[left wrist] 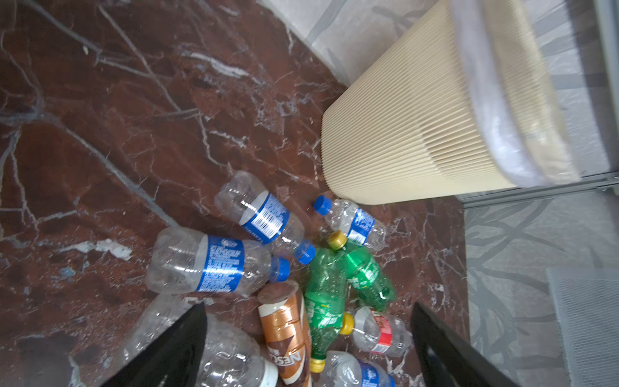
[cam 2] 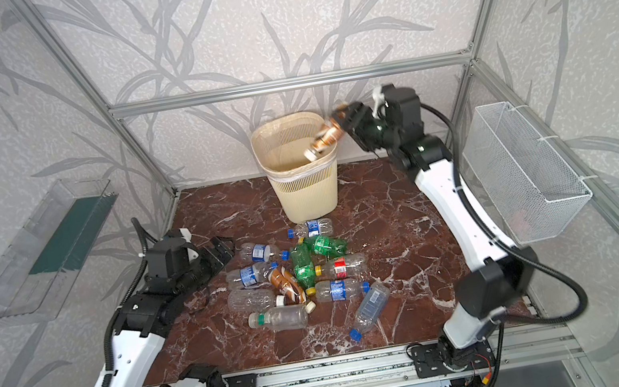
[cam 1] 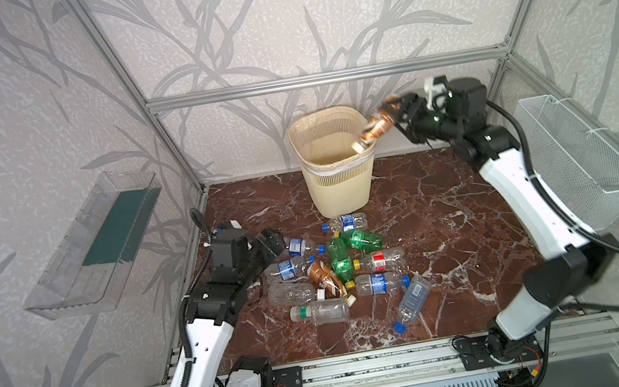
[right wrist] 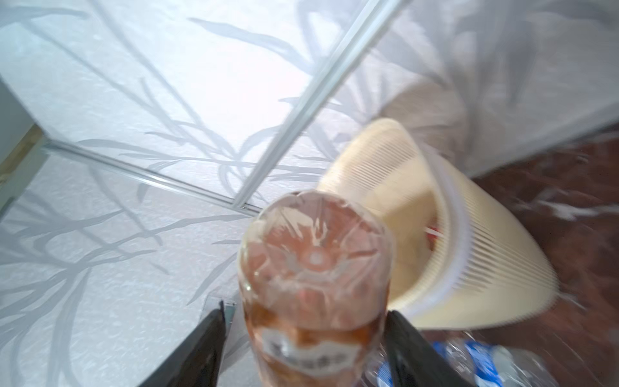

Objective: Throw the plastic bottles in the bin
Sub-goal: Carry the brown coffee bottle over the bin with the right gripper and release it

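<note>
On the left, the left hand [cam 1: 271,244] hovers well above the marble counter [cam 1: 452,230], its jaws spread wide and empty, just beside the near edge of the heap. The plastic bottles [cam 1: 341,259] not yet binned, roughly a dozen, lie on their sides in a loose pile mid-counter, clear, green and brown, some overlapping. Behind them stands the bin [cam 1: 341,189], upright against the back wall.

Over its right rim a brown bottle [cam 1: 371,132] tilts cap-down into the mouth, blurred. The right hand [cam 1: 391,112] sits just above it. The right wrist view shows a gap between one finger and the bottle, so the grip looks released and the bottle loose.

The step in hand is the drop. Next, I judge, the right arm must clear the rim, while the left hand closes on the nearest blue-labelled bottle [cam 1: 297,247].
</note>
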Controlling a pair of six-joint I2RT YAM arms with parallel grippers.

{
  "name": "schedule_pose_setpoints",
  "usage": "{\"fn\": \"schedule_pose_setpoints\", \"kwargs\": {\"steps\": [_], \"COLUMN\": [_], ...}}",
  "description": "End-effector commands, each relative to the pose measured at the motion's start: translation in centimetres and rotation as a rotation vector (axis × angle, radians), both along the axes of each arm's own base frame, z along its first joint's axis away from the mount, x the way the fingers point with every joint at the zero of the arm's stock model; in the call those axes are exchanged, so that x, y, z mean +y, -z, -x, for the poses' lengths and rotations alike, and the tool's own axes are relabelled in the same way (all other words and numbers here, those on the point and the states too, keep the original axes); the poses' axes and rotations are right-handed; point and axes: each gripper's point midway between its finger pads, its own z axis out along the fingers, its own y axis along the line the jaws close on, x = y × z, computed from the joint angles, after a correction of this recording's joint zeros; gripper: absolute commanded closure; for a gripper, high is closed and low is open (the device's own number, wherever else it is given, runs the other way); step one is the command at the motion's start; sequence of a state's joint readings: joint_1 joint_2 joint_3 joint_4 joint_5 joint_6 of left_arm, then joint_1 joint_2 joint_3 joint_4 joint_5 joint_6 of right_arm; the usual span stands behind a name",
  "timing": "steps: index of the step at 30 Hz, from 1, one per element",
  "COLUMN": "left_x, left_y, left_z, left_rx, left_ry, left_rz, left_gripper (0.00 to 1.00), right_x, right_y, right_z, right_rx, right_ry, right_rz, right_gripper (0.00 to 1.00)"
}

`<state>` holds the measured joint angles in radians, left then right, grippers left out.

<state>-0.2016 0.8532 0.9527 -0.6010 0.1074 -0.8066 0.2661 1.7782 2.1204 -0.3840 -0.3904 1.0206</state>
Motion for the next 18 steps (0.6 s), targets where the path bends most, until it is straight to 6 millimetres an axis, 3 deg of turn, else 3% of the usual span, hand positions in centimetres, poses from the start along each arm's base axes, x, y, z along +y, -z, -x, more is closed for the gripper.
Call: {"fn": "schedule_pose_setpoints", "kwargs": {"steps": [1,3,5,6,8,11,18], "left_x": [0.3,0.9,1.4,1.4,1.4,1.6,1.2], "left_y": [-2.4,-2.5,-2.2,-2.1,-1.5,0.0,3.2], "left_z": [0.6,1.1,1.5,1.7,1.9,2.2,2.5], "left_rx": [-0.042,-0.06,-0.062,-0.062,-0.054,-0.035,0.022], "left_ry": [0.001,-0.015,-0.028,-0.027,-0.023,-0.029,-0.016], "left_rz": [-0.005,-0.036,-0.055,-0.056,-0.057,-0.059,-0.045], "left_gripper": [0.06,0.06,0.05,0.05,0.05,0.05,0.05], "right_x": [-1.3,-2.0,-3.1,-3.8,-4.9,-6.3,-8.0], "right_y": [2.2,1.0,0.6,-0.4,0.3,4.2,18.1], "right_z": [-1.6,-0.8,0.6,2.4,4.7,8.1,14.6], "right_rx": [0.132,0.066,0.019,-0.02,-0.036,0.005,0.249], "right_ry": [0.075,0.108,0.162,0.178,0.197,0.209,0.169], "right_rz": [0.068,0.065,0.087,0.088,0.124,0.186,0.31], "right_gripper": [0.14,0.01,0.01,0.01,0.01,0.01,0.06]}}
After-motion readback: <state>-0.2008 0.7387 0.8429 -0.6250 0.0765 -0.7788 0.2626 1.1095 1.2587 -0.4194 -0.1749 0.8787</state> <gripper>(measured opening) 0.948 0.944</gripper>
